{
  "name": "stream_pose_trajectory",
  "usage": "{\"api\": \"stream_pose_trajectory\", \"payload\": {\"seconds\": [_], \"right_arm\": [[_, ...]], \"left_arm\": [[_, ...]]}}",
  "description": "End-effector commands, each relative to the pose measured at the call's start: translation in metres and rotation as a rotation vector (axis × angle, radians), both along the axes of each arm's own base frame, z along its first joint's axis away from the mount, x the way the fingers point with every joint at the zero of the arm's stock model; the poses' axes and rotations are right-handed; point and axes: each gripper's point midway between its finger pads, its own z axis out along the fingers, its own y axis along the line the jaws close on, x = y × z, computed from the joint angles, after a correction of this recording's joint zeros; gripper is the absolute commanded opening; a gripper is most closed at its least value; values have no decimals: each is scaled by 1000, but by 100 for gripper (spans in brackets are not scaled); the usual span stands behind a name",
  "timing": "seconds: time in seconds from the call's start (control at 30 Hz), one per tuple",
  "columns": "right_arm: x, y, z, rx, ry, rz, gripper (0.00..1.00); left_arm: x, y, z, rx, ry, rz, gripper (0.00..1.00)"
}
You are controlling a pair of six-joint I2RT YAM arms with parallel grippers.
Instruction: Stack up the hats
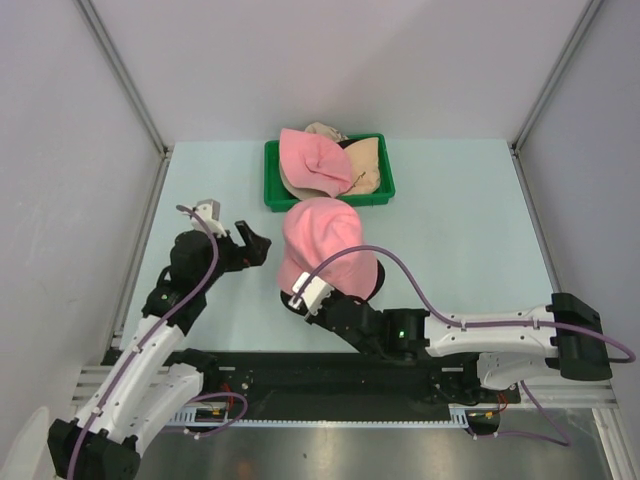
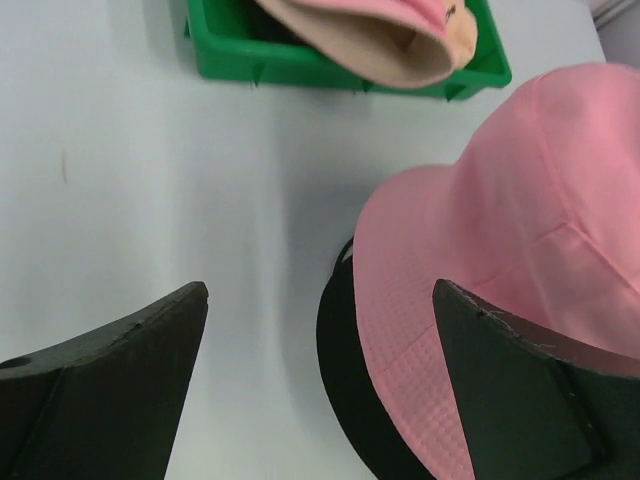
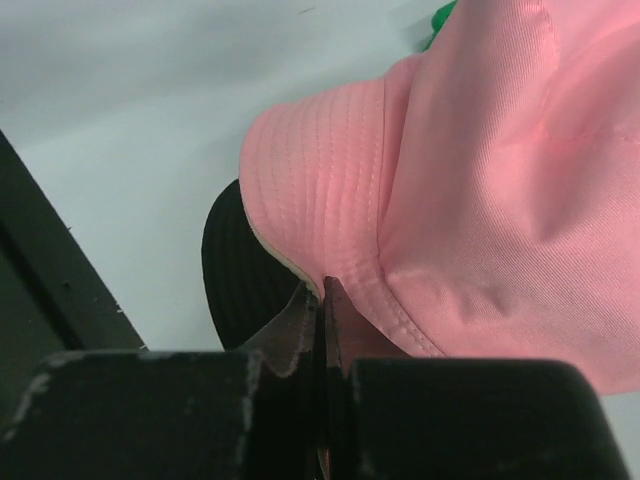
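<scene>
The right hand (image 3: 318,300) is pinched shut on the brim edge of the pink hat (image 3: 480,180). That hat sits crown-up over a black hat (image 3: 240,270) near the middle of the desk (image 1: 450,220), just in front of the green tray (image 1: 272,195) at the far edge. The left hand (image 2: 320,290) gapes wide beside them, holding nothing. A second pink hat (image 1: 312,160) and a beige hat (image 1: 365,165) lie crumpled in the tray.

Two pink hats (image 1: 318,232) (image 1: 312,160), one black hat (image 2: 335,340), at least one beige hat (image 1: 367,160), one green tray (image 1: 272,180).
</scene>
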Motion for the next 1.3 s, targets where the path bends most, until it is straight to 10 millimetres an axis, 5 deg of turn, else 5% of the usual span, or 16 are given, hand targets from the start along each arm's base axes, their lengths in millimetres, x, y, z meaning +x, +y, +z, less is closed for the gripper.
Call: {"api": "stream_pose_trajectory", "payload": {"seconds": [0.0, 0.2, 0.6, 0.7, 0.73, 0.8, 0.97, 1.13, 1.27], "right_arm": [[-17, -5, -19, 9, 80, -7, 0], [-16, -15, -35, 12, 89, -52, 0], [-10, -19, -35, 89, 110, -144, 1], [-15, -14, -33, 91, 135, -115, 20], [-18, -16, -36, 66, 144, -102, 52], [-27, -12, -32, 65, 160, -61, 75], [-53, -13, -23, 47, 198, 35, 86], [-71, -16, 44, 164, 186, 72, 86], [-53, -29, 94, 284, 142, -11, 89]], "left_arm": [[-1, -23, -2, -162, 19, -46, 100], [-6, -33, -17, -213, 67, -78, 96], [-36, -64, -47, -430, 153, -221, 84], [-43, -65, -57, -433, 181, -235, 82], [-45, -66, -60, -432, 186, -239, 82], [-48, -64, -70, -421, 202, -234, 82], [-52, -57, -81, -386, 206, -209, 82], [-48, -60, -64, -403, 132, -237, 82], [-50, -66, -52, -428, 89, -288, 82]]}}
